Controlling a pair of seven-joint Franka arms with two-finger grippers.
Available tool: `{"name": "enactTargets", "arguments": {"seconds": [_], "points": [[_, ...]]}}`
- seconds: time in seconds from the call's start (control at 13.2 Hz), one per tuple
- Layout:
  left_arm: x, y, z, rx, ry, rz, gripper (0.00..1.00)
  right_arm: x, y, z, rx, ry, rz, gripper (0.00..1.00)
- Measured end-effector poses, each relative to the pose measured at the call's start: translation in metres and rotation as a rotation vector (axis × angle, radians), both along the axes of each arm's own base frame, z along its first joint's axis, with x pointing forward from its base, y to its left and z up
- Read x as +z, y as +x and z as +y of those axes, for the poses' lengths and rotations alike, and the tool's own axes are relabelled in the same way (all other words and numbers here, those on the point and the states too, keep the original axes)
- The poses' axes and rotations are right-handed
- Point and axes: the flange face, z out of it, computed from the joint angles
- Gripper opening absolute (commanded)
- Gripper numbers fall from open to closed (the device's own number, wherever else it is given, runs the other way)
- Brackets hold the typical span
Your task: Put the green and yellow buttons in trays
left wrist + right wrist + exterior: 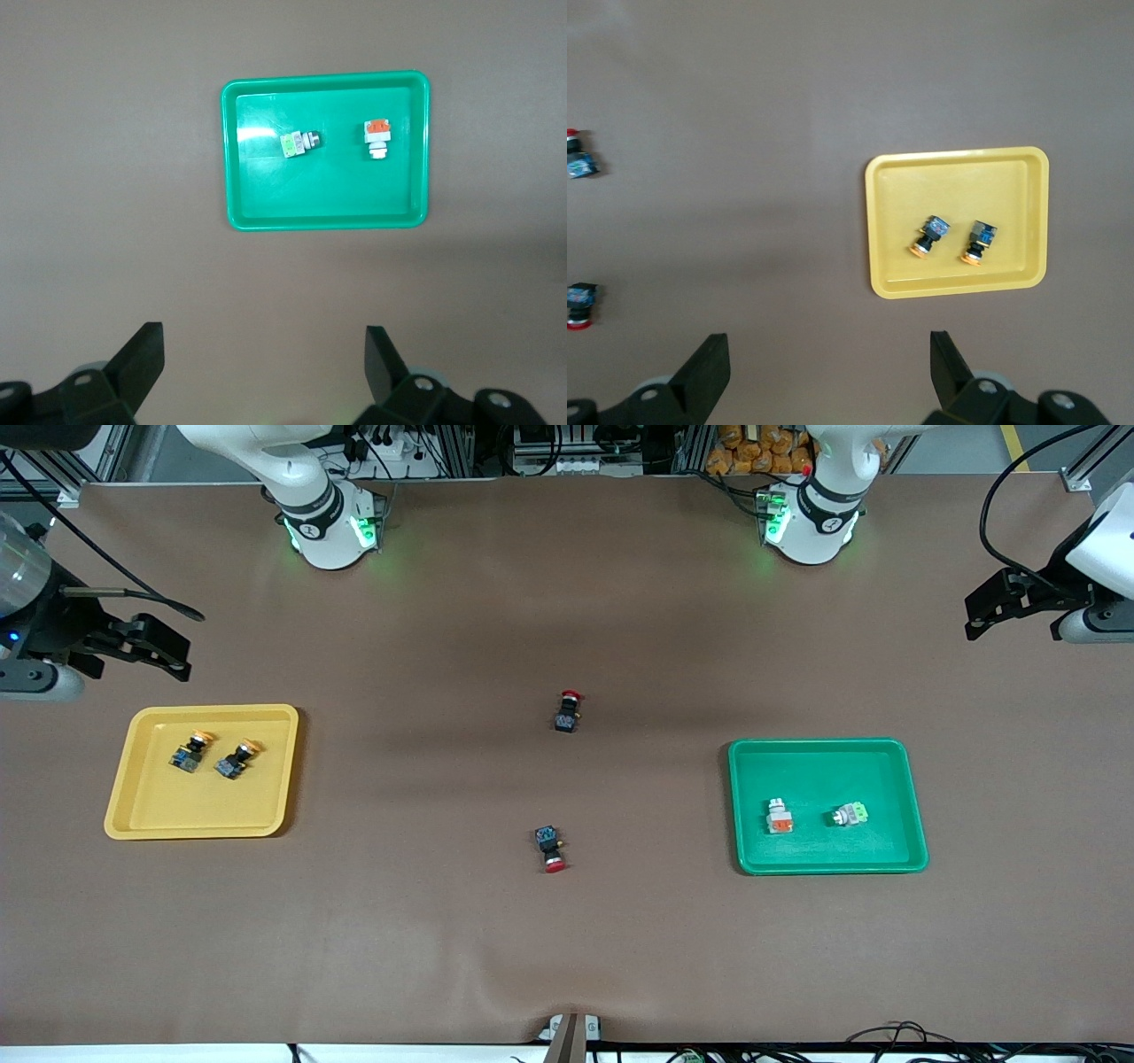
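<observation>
While both arms are raised at the table's ends, the left gripper (974, 615) hangs with jaws wide apart and empty, farther from the front camera than the green tray (912, 806). The right gripper (182, 657) hangs likewise, spread and empty, beside the yellow tray (133, 779). Two black-bodied yellow-capped buttons (193, 751) (236, 760) lie side by side in the yellow tray. An orange-faced grey button (779, 817) and a green-faced grey button (850, 814) lie apart in the green tray. Two red-capped switches (568, 712) (550, 848) lie on the brown table (567, 939) between the trays.
</observation>
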Motion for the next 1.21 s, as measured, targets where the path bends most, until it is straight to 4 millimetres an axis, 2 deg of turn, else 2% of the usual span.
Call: {"name": "enactTargets", "arguments": {"seconds": [0.23,0.38,0.45,0.61,0.76,1.21], "points": [[0.0,0.0,-0.002,0.001,-0.018,0.002,1.0,-0.026,-0.028,-0.022,-0.011,0.009,-0.014,1.0],[-0.001,0.001,-0.002,0.003,-0.034,0.003,1.0,-0.027,-0.044,-0.029,-0.01,0.01,-0.016,1.0],[-0.001,0.001,-0.001,0.006,-0.035,0.003,1.0,-0.025,-0.047,-0.039,0.005,0.011,-0.022,1.0],[-0.002,0.001,-0.001,0.009,-0.035,0.005,1.0,-0.019,-0.044,-0.064,0.026,0.016,-0.042,1.0],[-0.003,0.002,-0.001,0.032,-0.036,0.006,1.0,-0.016,-0.036,-0.076,0.027,0.022,-0.043,1.0],[-0.002,0.002,0.001,0.051,-0.036,0.004,1.0,-0.017,-0.02,-0.07,0.035,0.028,-0.004,1.0]]}}
